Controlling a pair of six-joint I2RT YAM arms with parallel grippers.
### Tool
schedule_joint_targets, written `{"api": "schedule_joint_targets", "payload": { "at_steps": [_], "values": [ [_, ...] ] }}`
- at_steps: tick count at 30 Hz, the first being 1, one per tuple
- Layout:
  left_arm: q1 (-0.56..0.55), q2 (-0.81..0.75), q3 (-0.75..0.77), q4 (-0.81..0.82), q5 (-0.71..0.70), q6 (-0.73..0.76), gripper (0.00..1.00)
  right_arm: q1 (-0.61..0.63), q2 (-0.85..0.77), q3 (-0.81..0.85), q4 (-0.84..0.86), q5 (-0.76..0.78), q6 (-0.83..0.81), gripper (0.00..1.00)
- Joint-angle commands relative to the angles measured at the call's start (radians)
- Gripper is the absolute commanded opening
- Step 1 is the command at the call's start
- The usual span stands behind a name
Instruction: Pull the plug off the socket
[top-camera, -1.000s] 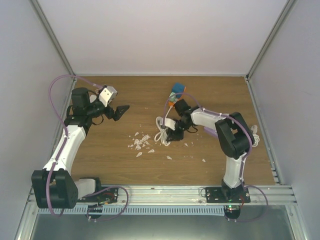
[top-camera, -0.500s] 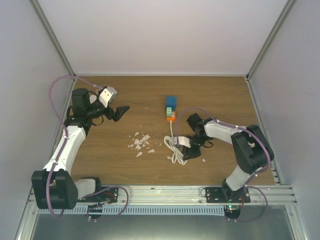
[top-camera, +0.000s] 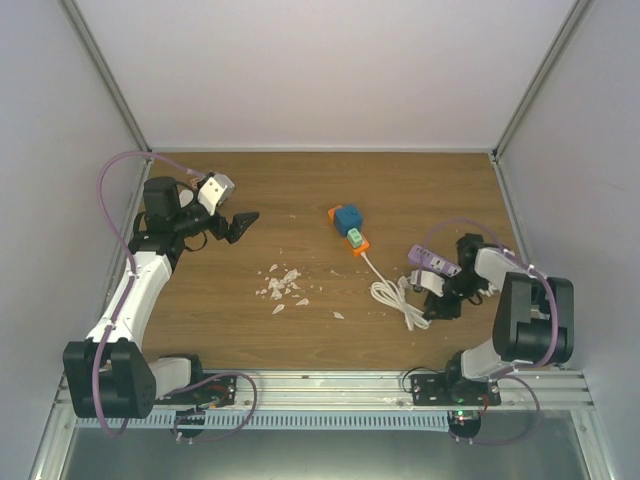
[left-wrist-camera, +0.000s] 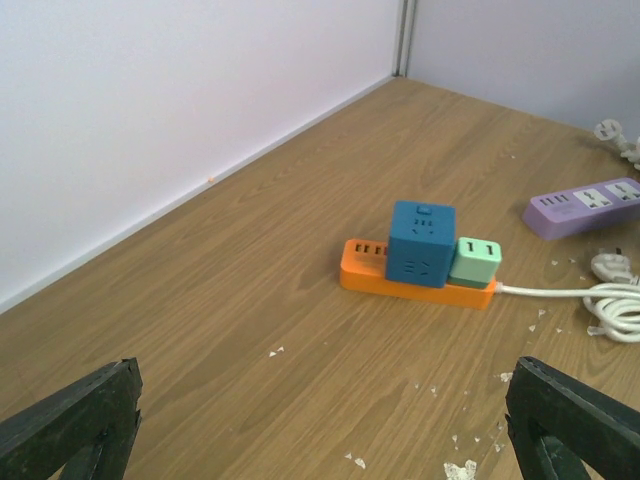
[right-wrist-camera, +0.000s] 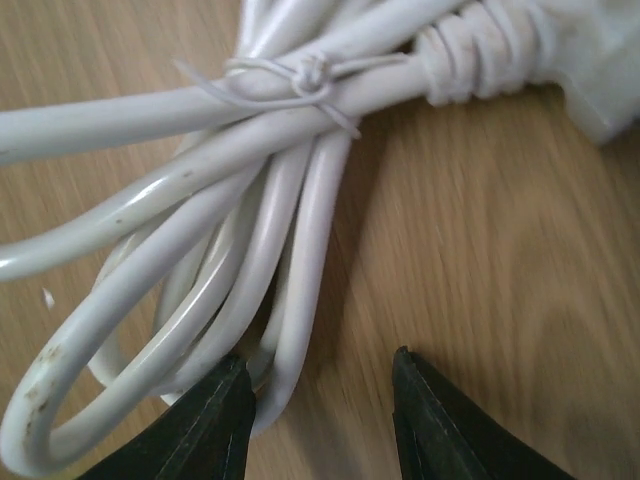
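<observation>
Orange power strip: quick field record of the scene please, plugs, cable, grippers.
socket: orange power strip, lying flat
plugged in: blue cube adapter, green plug, both seated
cable: white cable, tied coil
left gripper: open, empty, away from strip
right gripper: open, at coil's loop end
other: purple power strip, white scraps

Top cam overlooks whole table (top-camera: 220, 330); L wrist raised, facing orange strip (left-wrist-camera: 362, 272); R wrist close on cord (right-wrist-camera: 250, 180).
</observation>
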Motion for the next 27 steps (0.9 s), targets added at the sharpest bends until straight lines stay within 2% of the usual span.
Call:
{"api": "schedule_joint_targets", "payload": {
  "at_steps": [1,7,10,14,17,21,24,27],
  "values": [
    [-0.010,-0.013,-0.008,0.047,0.000,0.014,0.99,-0.165,0.057,-0.081,0.034,0.376,-0.174,0.40],
    [-0.009,-0.013,-0.011,0.043,0.007,0.017,0.99,-0.345,0.086,-0.025,0.058,0.457,-0.271,0.40],
    [-0.010,-0.011,-0.010,0.039,0.012,0.018,0.99,-0.391,0.077,0.051,0.004,0.432,-0.287,0.42],
    [-0.010,-0.002,-0.001,0.037,0.021,0.012,0.99,-0.383,0.045,0.183,-0.151,0.268,-0.273,0.50],
    [-0.008,-0.001,0.005,0.043,0.025,0.004,0.99,-0.363,0.014,0.251,-0.223,0.178,-0.250,0.63],
    [-0.011,0.003,0.010,0.047,0.026,-0.009,0.99,-0.319,0.006,0.355,-0.323,0.020,-0.207,0.74],
    [-0.011,0.010,0.012,0.047,0.018,-0.015,0.99,-0.258,0.007,0.440,-0.315,-0.130,-0.116,0.79],
    [-0.011,0.011,0.012,0.050,0.001,-0.027,0.99,-0.184,-0.002,0.481,-0.216,-0.253,0.041,0.84]
  ]
}}
